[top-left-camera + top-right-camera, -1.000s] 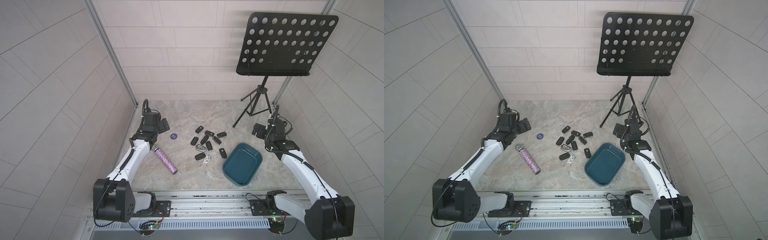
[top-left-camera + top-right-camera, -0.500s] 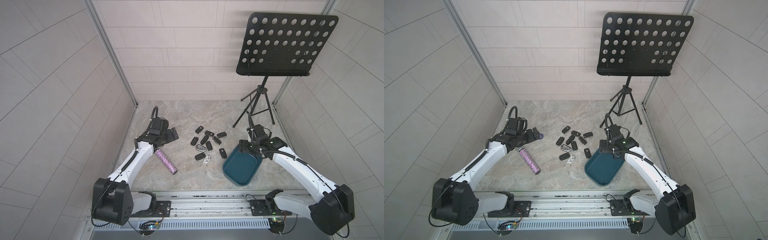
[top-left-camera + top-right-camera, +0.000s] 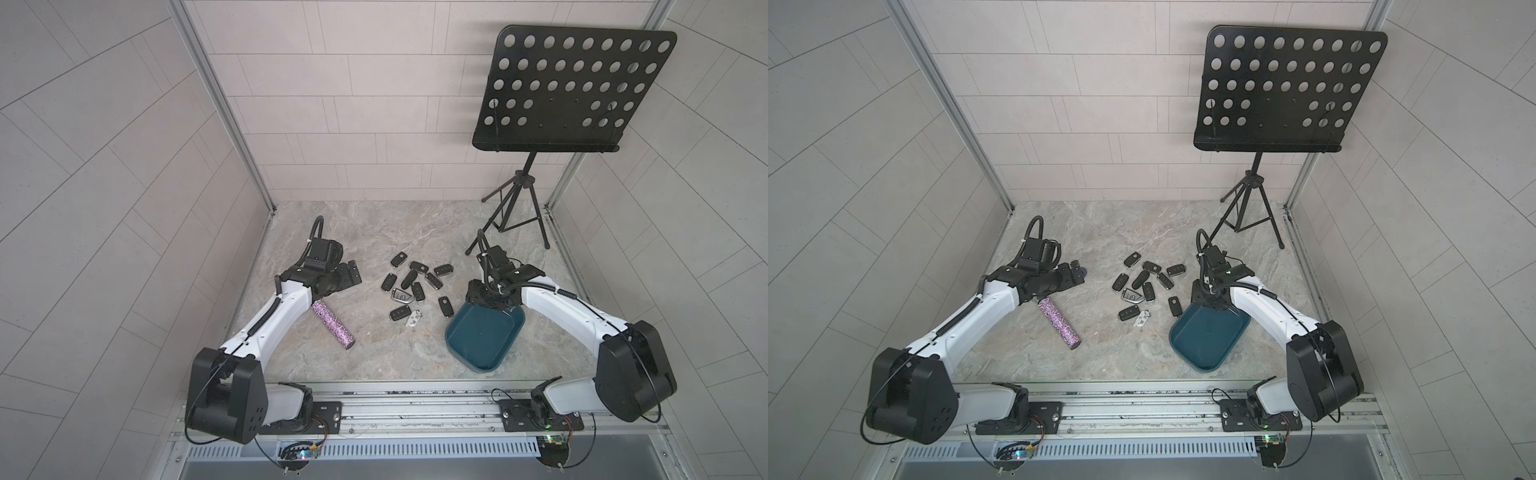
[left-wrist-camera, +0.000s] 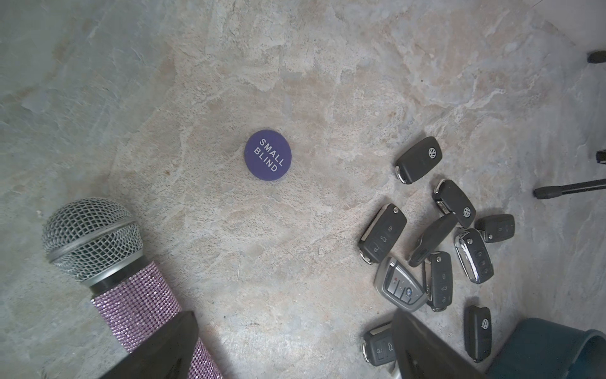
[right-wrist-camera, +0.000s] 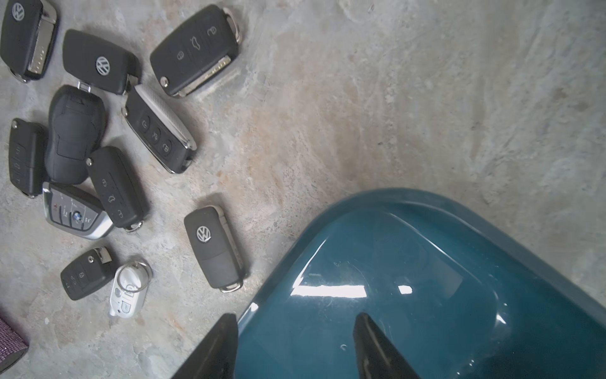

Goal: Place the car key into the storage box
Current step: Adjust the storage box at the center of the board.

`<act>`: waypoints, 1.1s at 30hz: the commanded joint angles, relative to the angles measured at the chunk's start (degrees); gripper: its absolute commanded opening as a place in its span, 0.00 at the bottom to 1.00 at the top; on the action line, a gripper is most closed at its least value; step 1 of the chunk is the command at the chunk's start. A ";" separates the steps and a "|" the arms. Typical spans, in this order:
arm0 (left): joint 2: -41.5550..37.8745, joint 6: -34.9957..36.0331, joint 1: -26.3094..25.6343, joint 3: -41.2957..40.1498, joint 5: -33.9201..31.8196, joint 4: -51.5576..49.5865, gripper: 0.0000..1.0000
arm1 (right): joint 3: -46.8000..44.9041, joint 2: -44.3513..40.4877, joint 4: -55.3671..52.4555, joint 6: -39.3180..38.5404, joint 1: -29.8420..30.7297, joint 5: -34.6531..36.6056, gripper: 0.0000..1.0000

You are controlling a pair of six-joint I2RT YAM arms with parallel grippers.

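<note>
Well, I see the left jaws wide apart above the desk (image 4: 295,82), near the microphone (image 4: 91,239), whose head the left arm (image 3: 286,307) hides in both top views. The right jaws stand partly apart, one finger (image 5: 210,351) outside the storage box (image 3: 484,338) wall and one inside, clamping nothing I can see. The car keys (image 5: 75,134) lie clustered on the desk, the nearest just beside the box.

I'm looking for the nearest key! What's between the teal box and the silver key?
One black VW key lies alone between the storage box and the silver key, touching neither. The right wrist view shows it clearly.
</note>
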 commanded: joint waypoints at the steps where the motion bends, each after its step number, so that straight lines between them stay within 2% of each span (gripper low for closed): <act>1: -0.19 -0.12 -0.28 0.57 -0.69 -2.05 1.00 | 1.33 2.42 1.40 1.66 0.22 0.25 0.57; 10: -0.49 -0.49 -0.25 -0.76 -1.19 -1.97 1.00 | 2.47 5.47 3.07 1.18 0.22 3.21 0.50; 14: 0.69 -0.93 -0.23 0.08 -1.01 -1.54 1.00 | 3.40 6.88 3.24 0.38 0.01 3.63 0.38; 20: 2.25 -1.37 -0.23 1.74 -0.49 -1.29 1.00 | 3.61 7.73 3.73 -0.58 -0.64 4.30 0.31; 27: 2.69 -1.63 -0.23 2.24 -0.57 -1.10 1.00 | 3.98 8.61 3.73 -2.26 -2.17 3.87 0.19; 33: 2.78 -1.90 -0.28 2.07 -0.65 -1.00 1.00 | 5.59 9.55 4.36 -5.66 -3.27 2.88 0.16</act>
